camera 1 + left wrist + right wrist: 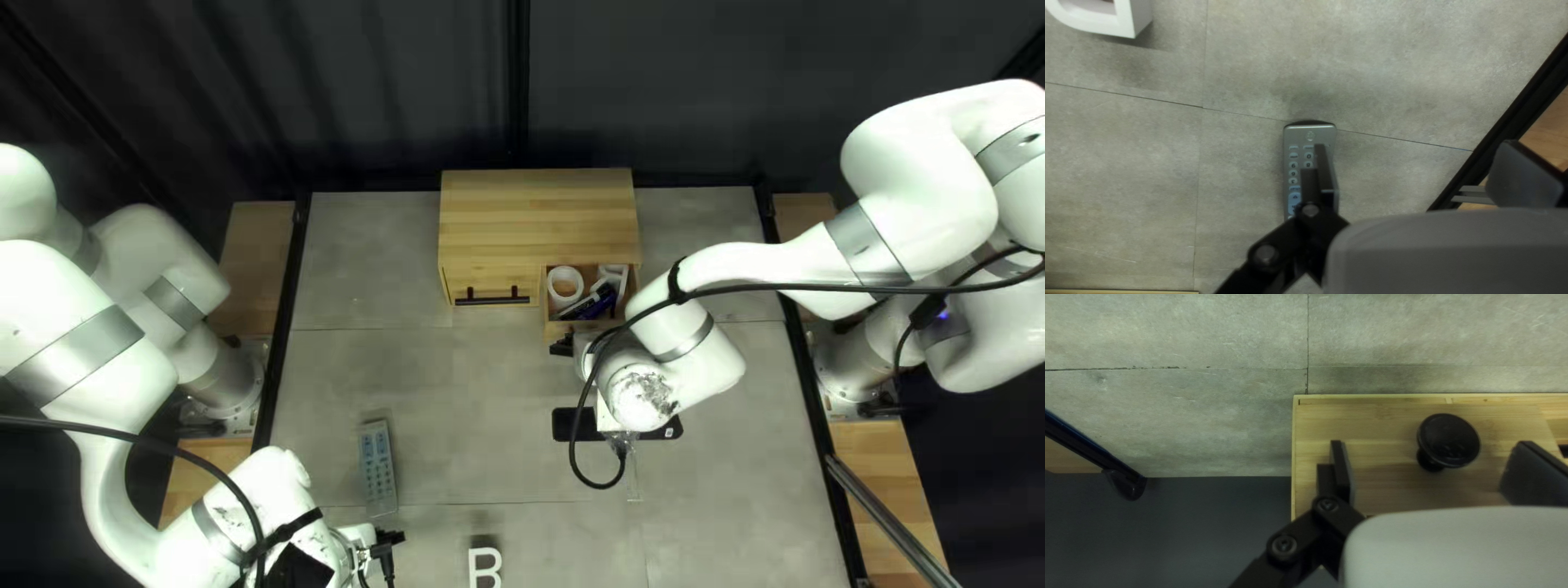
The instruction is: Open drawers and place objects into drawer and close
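The wooden cabinet (539, 212) has its right drawer (548, 318) open, holding a white tape roll (565, 283), pens and other small items. Just in front of that drawer is my right gripper (562, 345), mostly hidden by its arm. In the right wrist view, the round black knob (1449, 440) stands between the spread fingers of my right gripper (1433, 471), touching neither. My left gripper (388, 542) is low at the left, nearer than the grey remote (378, 468). Its own view shows my left gripper (1422, 173) open, one finger over the remote (1310, 142).
A black flat object (564, 424) is part of my right arm's wrist. A white letter B (486, 566) is at the table's near edge, partly seen in the left wrist view. The cabinet's left drawer, with a black bar handle (490, 297), is closed.
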Tool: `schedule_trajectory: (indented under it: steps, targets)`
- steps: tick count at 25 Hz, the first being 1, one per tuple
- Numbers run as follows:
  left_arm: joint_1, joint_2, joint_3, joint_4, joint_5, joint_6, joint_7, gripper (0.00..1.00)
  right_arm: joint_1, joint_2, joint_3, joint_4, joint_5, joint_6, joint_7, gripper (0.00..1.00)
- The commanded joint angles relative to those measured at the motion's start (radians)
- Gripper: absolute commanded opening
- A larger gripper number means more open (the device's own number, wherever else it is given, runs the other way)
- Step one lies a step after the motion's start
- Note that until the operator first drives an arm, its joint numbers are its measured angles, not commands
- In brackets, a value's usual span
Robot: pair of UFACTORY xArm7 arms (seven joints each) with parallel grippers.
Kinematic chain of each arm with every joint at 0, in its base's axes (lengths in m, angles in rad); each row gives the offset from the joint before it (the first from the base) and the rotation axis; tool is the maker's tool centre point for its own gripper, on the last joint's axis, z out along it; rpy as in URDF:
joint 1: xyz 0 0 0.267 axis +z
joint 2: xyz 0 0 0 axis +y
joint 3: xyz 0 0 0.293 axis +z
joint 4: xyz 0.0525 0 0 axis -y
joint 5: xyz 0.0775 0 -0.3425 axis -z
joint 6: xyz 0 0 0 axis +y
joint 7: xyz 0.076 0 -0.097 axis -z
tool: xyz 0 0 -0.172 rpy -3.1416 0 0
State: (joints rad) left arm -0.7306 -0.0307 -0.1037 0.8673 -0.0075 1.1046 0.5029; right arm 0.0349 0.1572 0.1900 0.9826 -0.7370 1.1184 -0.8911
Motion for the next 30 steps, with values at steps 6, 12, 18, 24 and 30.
schedule_trajectory:
  steps: [6,12,18,24,30]
  targets:
    - [0.000,0.000,0.000,0.000,0.000,0.000,0.000,1.00,-0.011,-0.002,-0.011,0.002,-0.010,0.000,-0.014,1.00]
    - [0.000,0.000,0.000,0.000,0.000,0.000,0.000,1.00,-0.020,0.003,-0.018,0.008,-0.017,-0.005,-0.026,1.00]
    - [0.000,0.000,0.000,0.000,0.000,0.000,0.000,1.00,-0.030,-0.005,-0.027,0.003,-0.025,-0.010,-0.039,1.00]
    - [0.000,0.000,0.000,0.000,0.000,0.000,0.000,1.00,-0.040,-0.004,-0.037,-0.004,-0.039,-0.026,-0.041,1.00]
    - [0.000,0.000,0.000,0.000,0.000,0.000,0.000,1.00,-0.046,0.005,-0.043,-0.008,-0.048,-0.044,-0.038,1.00]
